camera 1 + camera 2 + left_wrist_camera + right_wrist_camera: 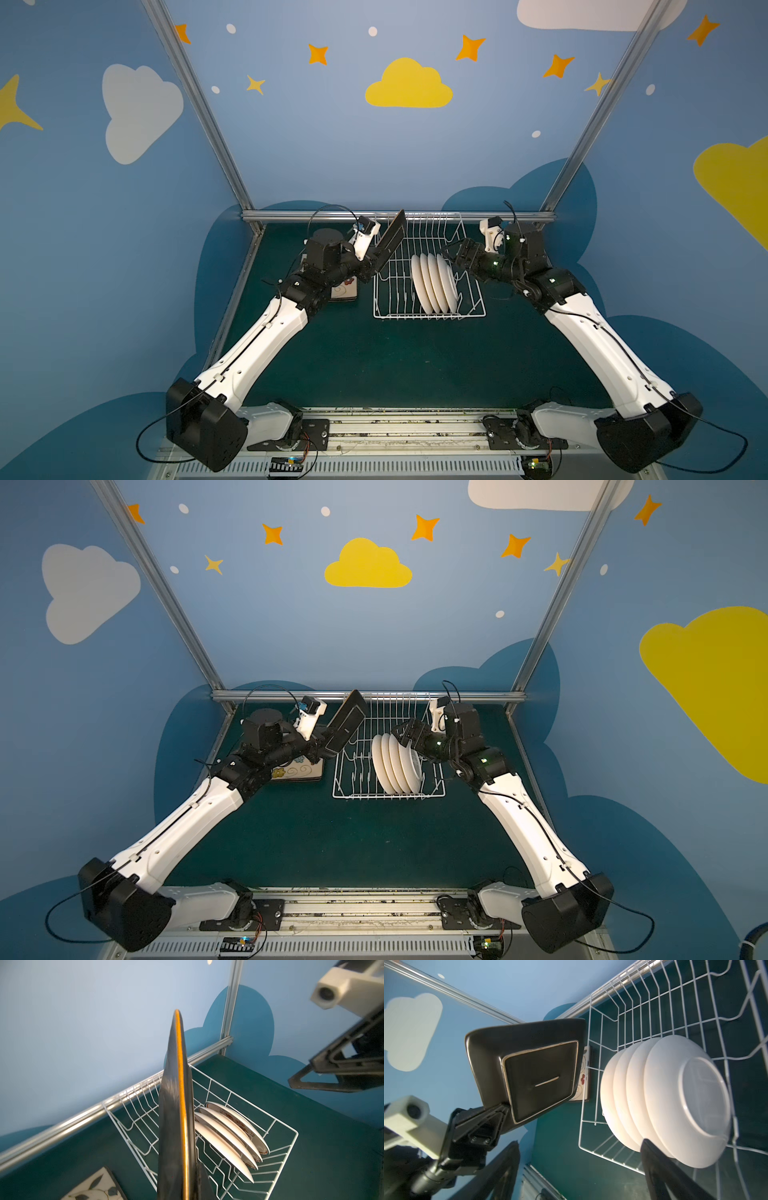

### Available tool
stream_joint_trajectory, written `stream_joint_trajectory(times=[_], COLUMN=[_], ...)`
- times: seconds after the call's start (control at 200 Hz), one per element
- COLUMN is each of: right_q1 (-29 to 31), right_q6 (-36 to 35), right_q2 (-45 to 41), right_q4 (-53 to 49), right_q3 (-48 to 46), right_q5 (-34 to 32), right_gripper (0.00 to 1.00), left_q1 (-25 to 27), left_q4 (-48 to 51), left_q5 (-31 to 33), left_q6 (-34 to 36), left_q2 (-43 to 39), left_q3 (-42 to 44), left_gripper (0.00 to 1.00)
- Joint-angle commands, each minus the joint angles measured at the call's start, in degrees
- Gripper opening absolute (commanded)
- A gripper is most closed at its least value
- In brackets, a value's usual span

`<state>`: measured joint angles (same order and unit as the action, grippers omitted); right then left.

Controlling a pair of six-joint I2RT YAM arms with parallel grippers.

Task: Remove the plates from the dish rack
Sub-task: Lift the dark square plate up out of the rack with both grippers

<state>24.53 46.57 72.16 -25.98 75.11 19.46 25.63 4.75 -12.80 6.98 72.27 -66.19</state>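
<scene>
Black on its back, with a thin gold line round its edge, the square plate [174, 1126] stands on edge in the middle of the left wrist view. The left jaws are pinched tight on its bottom corner. In both top views it leans up in the air over the left back corner of the dish rack [395, 286]. Four round white plates [434, 286] stand in a row inside the rack. The right jaws are spread wide with nothing in them, just beside the last round plate at the rack's right side. Left of the rack, a flowered square plate [297, 771] lies flat on the green worktop [374, 365], partly under the left arm.
</scene>
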Motion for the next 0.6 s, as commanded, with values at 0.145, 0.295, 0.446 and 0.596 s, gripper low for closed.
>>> stream_joint_trajectory(times=[0.145, 0.295, 0.446, 0.596], right_q1=[-2.6, -4.4, -4.9, -5.0], right_q6=[8.9, 11.5, 11.9, 12.4], right_q2=[3.0, 3.1, 4.6, 6.0], right_q4=[1.9, 4.0, 4.7, 4.6], right_q3=[4.8, 4.8, 6.5, 7.9], right_q5=[4.2, 5.7, 9.1, 10.5], right_gripper=[0.90, 0.90, 0.90, 0.90], left_q1=[1.8, 4.4, 5.7, 7.1], left_q4=[-18.8, -20.5, -22.6, -23.3], left_q5=[-4.9, -3.2, -2.0, -1.7], left_q6=[16.0, 22.4, 25.9, 30.3], left_q2=[-5.9, -7.1, -8.0, -8.7], left_q3=[2.8, 5.3, 7.2, 8.4], left_gripper=[0.03, 0.03, 0.03, 0.03])
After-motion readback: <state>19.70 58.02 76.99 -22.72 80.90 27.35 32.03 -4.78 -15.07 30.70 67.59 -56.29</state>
